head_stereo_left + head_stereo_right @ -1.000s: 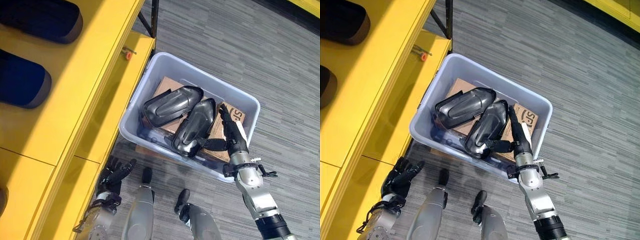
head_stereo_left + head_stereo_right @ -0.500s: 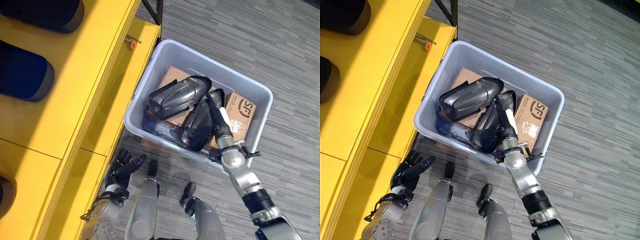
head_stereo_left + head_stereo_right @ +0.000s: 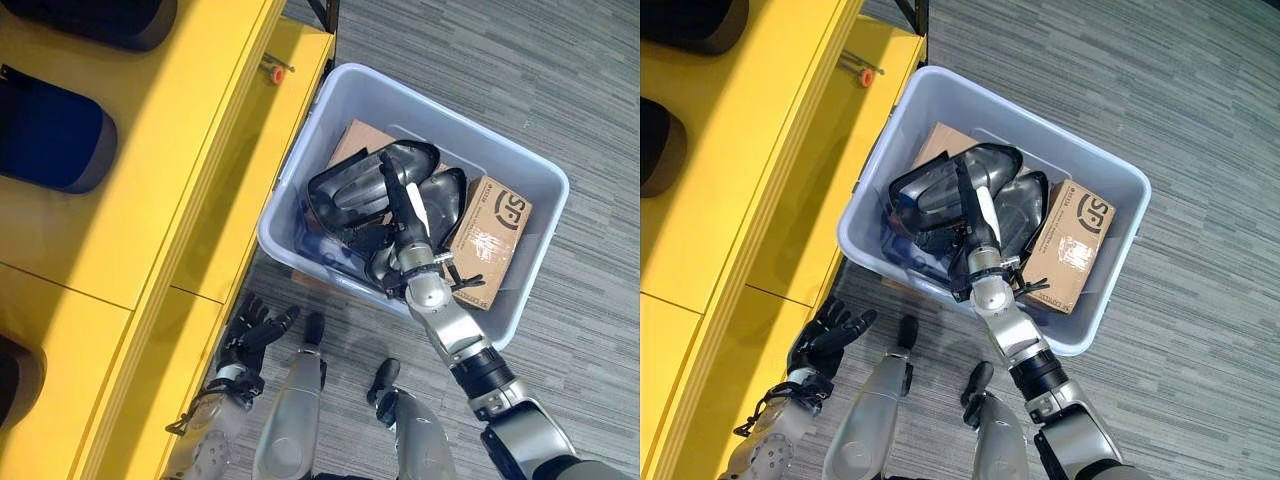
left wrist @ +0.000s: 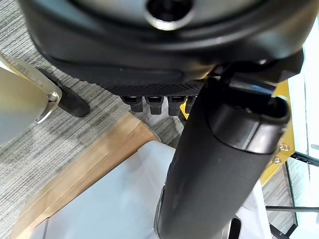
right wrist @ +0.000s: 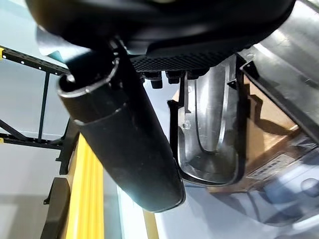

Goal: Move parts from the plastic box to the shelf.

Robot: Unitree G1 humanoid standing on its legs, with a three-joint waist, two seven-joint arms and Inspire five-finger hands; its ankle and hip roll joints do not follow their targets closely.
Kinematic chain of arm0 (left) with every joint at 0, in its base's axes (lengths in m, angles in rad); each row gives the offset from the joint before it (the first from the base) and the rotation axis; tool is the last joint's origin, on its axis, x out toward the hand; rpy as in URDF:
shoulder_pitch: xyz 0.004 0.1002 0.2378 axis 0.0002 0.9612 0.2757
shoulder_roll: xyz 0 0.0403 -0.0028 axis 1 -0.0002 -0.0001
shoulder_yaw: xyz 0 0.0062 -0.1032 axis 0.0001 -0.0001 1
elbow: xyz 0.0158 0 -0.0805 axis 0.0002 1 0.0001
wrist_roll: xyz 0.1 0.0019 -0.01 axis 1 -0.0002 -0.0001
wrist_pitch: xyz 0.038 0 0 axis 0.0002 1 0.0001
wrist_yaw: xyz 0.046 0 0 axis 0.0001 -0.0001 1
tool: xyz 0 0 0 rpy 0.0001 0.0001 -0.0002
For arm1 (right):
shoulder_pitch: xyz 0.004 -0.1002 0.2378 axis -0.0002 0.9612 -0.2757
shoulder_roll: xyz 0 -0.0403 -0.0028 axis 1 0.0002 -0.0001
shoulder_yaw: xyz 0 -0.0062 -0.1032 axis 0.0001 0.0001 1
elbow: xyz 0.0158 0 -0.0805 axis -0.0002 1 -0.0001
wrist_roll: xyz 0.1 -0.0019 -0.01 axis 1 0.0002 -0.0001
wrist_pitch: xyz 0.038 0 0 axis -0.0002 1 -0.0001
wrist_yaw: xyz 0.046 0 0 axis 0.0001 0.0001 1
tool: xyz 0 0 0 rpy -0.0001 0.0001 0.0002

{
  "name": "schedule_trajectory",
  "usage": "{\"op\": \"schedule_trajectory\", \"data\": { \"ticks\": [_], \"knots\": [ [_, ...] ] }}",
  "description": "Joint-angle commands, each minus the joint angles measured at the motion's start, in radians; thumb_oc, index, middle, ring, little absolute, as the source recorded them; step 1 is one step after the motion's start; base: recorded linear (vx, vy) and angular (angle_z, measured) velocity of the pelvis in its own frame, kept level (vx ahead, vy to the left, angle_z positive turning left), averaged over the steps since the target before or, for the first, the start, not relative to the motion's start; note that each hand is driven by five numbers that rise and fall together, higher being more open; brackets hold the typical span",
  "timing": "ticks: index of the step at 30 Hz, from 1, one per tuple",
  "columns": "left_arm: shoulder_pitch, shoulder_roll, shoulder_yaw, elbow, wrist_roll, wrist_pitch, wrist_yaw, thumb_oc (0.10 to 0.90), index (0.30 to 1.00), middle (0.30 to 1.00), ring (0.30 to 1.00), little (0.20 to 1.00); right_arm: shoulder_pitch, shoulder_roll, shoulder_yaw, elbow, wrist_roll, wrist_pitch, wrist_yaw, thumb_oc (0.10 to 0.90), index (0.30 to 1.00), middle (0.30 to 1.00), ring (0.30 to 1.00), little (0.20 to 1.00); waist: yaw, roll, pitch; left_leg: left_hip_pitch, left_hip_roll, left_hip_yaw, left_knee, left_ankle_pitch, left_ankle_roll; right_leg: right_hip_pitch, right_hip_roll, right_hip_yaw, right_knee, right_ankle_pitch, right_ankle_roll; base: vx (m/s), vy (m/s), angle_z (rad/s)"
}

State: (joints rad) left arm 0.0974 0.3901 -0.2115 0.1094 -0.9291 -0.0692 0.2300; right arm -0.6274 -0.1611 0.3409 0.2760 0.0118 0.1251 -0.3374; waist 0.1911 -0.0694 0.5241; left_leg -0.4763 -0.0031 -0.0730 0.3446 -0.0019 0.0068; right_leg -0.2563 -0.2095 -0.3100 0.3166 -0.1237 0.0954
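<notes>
Inside the plastic box [image 3: 300, 180], the right hand [image 3: 400, 205] lay straight-fingered on the black parts [image 3: 350, 190] at twelve o'clock, ungrasped, so they might slip.

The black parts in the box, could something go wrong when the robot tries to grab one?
Maybe. The two black parts lie overlapped on cardboard boxes, so lifting one might drag or tip the other. The right hand is straight over them, not gripping, and the curved shells might slip from it. The plastic box sits tight against the yellow shelf, so a lifted part might bump the shelf edge.
</notes>
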Motion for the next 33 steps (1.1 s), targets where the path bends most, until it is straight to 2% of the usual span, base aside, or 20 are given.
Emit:
{"op": "schedule_trajectory", "data": {
  "ticks": [1,11,16,19,20,22,24,28,29,30,31,33],
  "knots": [
    [0.051,0.049,-0.013,-0.142,0.001,-0.053,-0.007,0.900,1.000,1.000,1.000,1.000,-0.109,0.003,-0.008,-0.039,-0.004,-0.064,-0.041,0.900,1.000,1.000,1.000,1.000,0.004,0.014,-0.024,-0.014,0.034,-0.041,0.042,-0.095,0.012,0.009,-0.101,0.017,-0.065,0.101,0.050,0.00,0.000,0.00],
    [0.047,0.068,-0.051,-0.150,-0.015,-0.068,0.012,0.900,1.000,1.000,1.000,1.000,-0.262,0.070,-0.022,0.118,0.086,-0.074,-0.127,0.900,1.000,1.000,1.000,1.000,0.022,0.028,-0.004,-0.032,0.026,-0.043,0.040,-0.087,0.010,-0.012,-0.103,0.014,-0.061,0.107,0.047,0.00,0.000,0.00],
    [0.044,0.082,-0.078,-0.158,-0.023,-0.079,0.028,0.900,1.000,1.000,1.000,1.000,-0.338,0.110,-0.051,0.239,0.145,-0.089,-0.189,0.900,1.000,1.000,1.000,1.000,0.036,0.044,-0.004,-0.051,0.020,-0.052,0.043,-0.085,0.011,-0.026,-0.103,0.009,-0.059,0.108,0.048,0.00,0.000,0.00],
    [0.044,0.082,-0.078,-0.158,-0.023,-0.079,0.028,0.900,1.000,1.000,1.000,1.000,-0.338,0.110,-0.051,0.239,0.145,-0.089,-0.189,0.900,1.000,1.000,1.000,1.000,0.036,0.044,-0.004,-0.051,0.020,-0.052,0.043,-0.085,0.011,-0.026,-0.103,0.009,-0.059,0.108,0.048,0.00,0.010,0.02],
    [0.036,0.090,-0.103,-0.156,-0.028,-0.082,0.035,0.900,1.000,1.000,1.000,1.000,-0.399,0.135,-0.087,0.335,0.196,-0.106,-0.241,0.900,1.000,1.000,1.000,1.000,0.047,0.062,-0.004,-0.068,0.013,-0.057,0.053,-0.086,0.011,-0.037,-0.105,0.006,-0.047,0.104,0.046,0.00,0.048,0.07],
    [0.030,0.094,-0.111,-0.157,-0.030,-0.087,0.039,0.900,1.000,1.000,1.000,1.000,-0.429,0.144,-0.100,0.378,0.219,-0.115,-0.252,0.900,1.000,1.000,1.000,1.000,0.052,0.069,-0.004,-0.079,0.010,-0.058,0.062,-0.089,0.012,-0.046,-0.106,0.004,-0.042,0.103,0.046,0.00,0.038,0.08],
    [0.023,0.096,-0.132,-0.153,-0.038,-0.099,0.049,0.900,1.000,1.000,1.000,1.000,-0.475,0.164,-0.120,0.466,0.258,-0.132,-0.280,0.900,1.000,1.000,1.000,1.000,0.066,0.089,-0.004,-0.103,0.001,-0.063,0.077,-0.094,0.013,-0.062,-0.108,0.001,-0.033,0.100,0.046,0.00,0.033,0.14],
    [0.012,0.095,-0.148,-0.152,-0.041,-0.105,0.057,0.900,1.000,1.000,1.000,1.000,-0.501,0.183,-0.150,0.529,0.327,-0.156,-0.294,0.900,1.000,1.000,1.000,1.000,0.074,0.103,-0.004,-0.119,-0.003,-0.067,0.082,-0.093,0.013,-0.073,-0.108,-0.001,-0.027,0.096,0.044,0.02,0.025,0.11],
    [0.010,0.094,-0.155,-0.149,-0.045,-0.104,0.060,0.900,1.000,1.000,1.000,1.000,-0.498,0.201,-0.173,0.553,0.401,-0.183,-0.301,0.900,1.000,1.000,1.000,1.000,0.080,0.108,-0.004,-0.107,0.000,-0.071,0.087,-0.121,0.009,-0.064,-0.105,0.003,-0.018,0.075,0.051,0.00,0.025,0.11],
    [0.003,0.096,-0.162,-0.146,-0.046,-0.104,0.061,0.900,1.000,1.000,1.000,1.000,-0.508,0.197,-0.188,0.581,0.437,-0.194,-0.298,0.900,1.000,1.000,1.000,1.000,0.083,0.111,-0.004,-0.129,-0.005,-0.069,0.089,-0.096,0.014,-0.080,-0.108,-0.005,-0.022,0.093,0.044,0.08,-0.002,0.07],
    [0.003,0.096,-0.170,-0.141,-0.049,-0.104,0.061,0.900,1.000,1.000,1.000,1.000,-0.512,0.194,-0.195,0.606,0.453,-0.198,-0.296,0.900,1.000,1.000,1.000,1.000,0.088,0.115,-0.004,-0.114,-0.004,-0.073,0.096,-0.126,0.009,-0.066,-0.107,0.001,-0.014,0.071,0.052,0.00,0.022,0.05],
    [-0.011,0.094,-0.186,-0.135,-0.054,-0.106,0.063,0.900,1.000,1.000,1.000,1.000,-0.528,0.196,-0.215,0.641,0.496,-0.222,-0.304,0.900,1.000,1.000,1.000,1.000,0.096,0.126,-0.004,-0.128,-0.008,-0.077,0.101,-0.126,0.008,-0.076,-0.109,-0.003,-0.009,0.069,0.052,0.04,0.007,0.06]
  ]
}}
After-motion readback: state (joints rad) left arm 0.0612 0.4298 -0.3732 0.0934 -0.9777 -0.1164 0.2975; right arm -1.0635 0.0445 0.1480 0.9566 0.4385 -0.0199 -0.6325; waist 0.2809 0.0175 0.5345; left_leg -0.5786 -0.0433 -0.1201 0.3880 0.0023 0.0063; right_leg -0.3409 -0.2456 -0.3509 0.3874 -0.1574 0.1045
